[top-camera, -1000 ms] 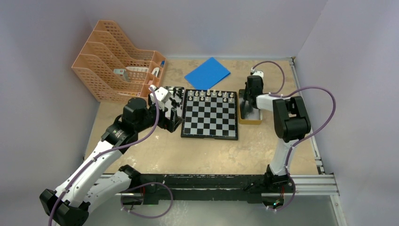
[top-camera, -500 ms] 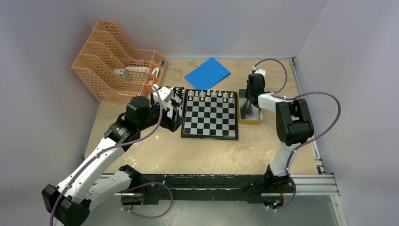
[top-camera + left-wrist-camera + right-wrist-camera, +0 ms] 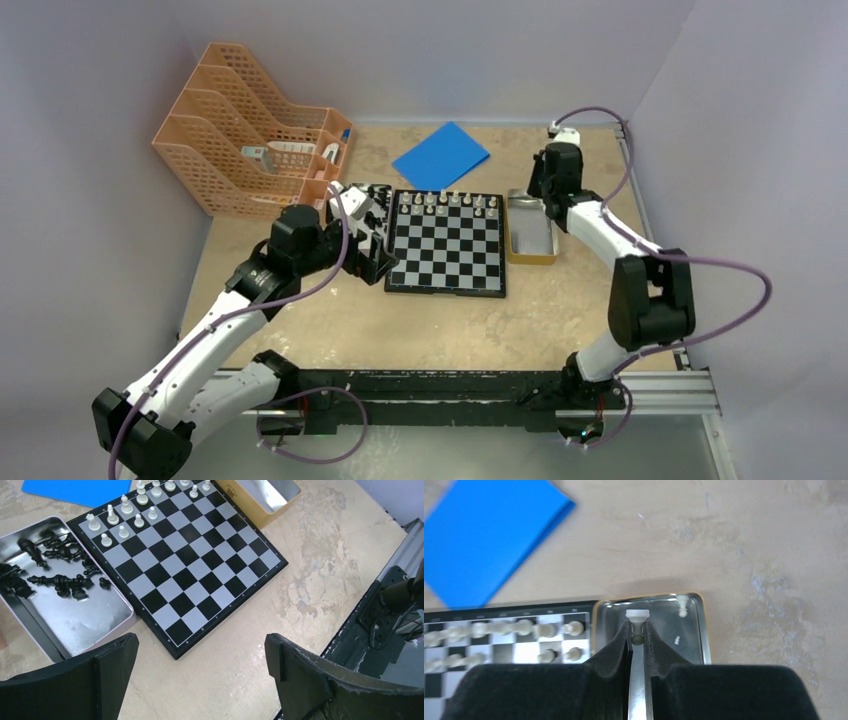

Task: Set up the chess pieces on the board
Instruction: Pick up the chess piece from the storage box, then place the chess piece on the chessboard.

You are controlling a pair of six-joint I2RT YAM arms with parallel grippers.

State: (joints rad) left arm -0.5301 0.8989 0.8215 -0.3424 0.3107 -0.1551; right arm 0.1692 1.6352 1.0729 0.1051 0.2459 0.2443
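1. board (image 3: 445,250): lies flat at mid-bench, square to both arms. the cream-white pieces (image 3: 122,517) stand in 2 rows along its far edge. the second row looks incomplete. the near rows are bare.

2. right pincer (image 3: 636,630): narrow, clamped on the stem of 1 white piece (image 3: 636,614), carried over the far end of the gold tin (image 3: 664,625), which sits just beside the board's right edge. the piece's broad end stands clear of the fingertips, which should leave it free to be set down. 1 spare white piece (image 3: 682,605) sits in the tin's far right corner.

3. left pincer (image 3: 202,652): wide, holding nothing, hovering over the board's near left corner. just beside the board's left edge is the silver tin (image 3: 95,620), where the black pieces (image 3: 60,580) lie tipped and tangled, none yet placed.

4. judgement: the white side is nearly set and the black side not begun. the held piece appears bound for a gap in the far rows. the tangled black pieces will likely need picking 1 at a time.
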